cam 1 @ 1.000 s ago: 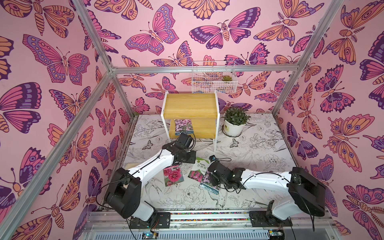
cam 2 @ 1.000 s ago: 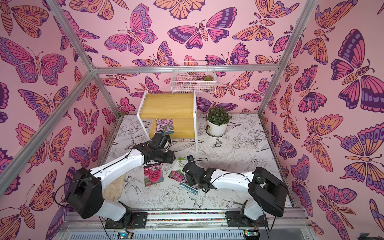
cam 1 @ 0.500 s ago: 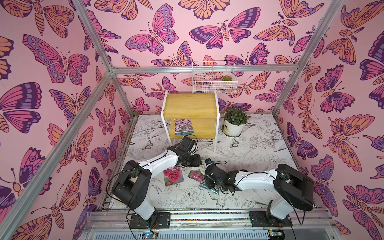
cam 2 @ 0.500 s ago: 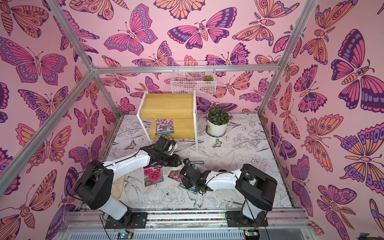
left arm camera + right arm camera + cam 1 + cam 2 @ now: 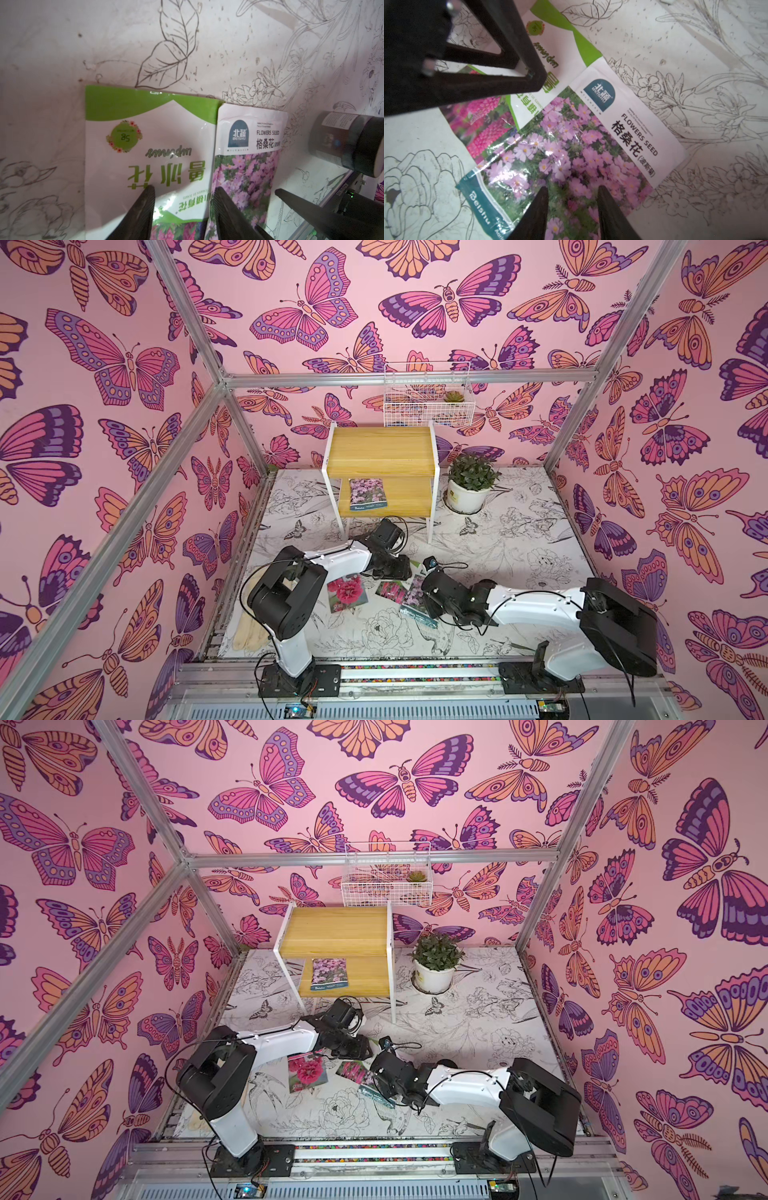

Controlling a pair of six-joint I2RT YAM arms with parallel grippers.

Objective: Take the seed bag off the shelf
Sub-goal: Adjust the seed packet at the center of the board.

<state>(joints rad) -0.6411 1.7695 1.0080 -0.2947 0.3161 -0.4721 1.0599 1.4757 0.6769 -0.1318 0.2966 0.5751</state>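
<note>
Floral line-drawn mat (image 5: 519, 531), pink butterfly walls (image 5: 124, 427) | seed bag (image 5: 367, 494) lay flat on shelf (image 5: 407, 499) lower board, well apart from left gripper (image 5: 184, 193) and right gripper (image 5: 573, 191) | both fingers parted, empty, over floor packets (image 5: 571, 135)

Top views bright, even, edges bowed; wrist views dimmer, shadowed, glare on packet (image 5: 529, 166)

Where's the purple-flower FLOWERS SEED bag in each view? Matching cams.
Both top views: FLOWERS SEED bag lies front centre on the mat.
Left wrist: right of centre.
Right wrist: fills the centre, tilted.
Shared landmark: green-and-white bag lying against its side.
</note>
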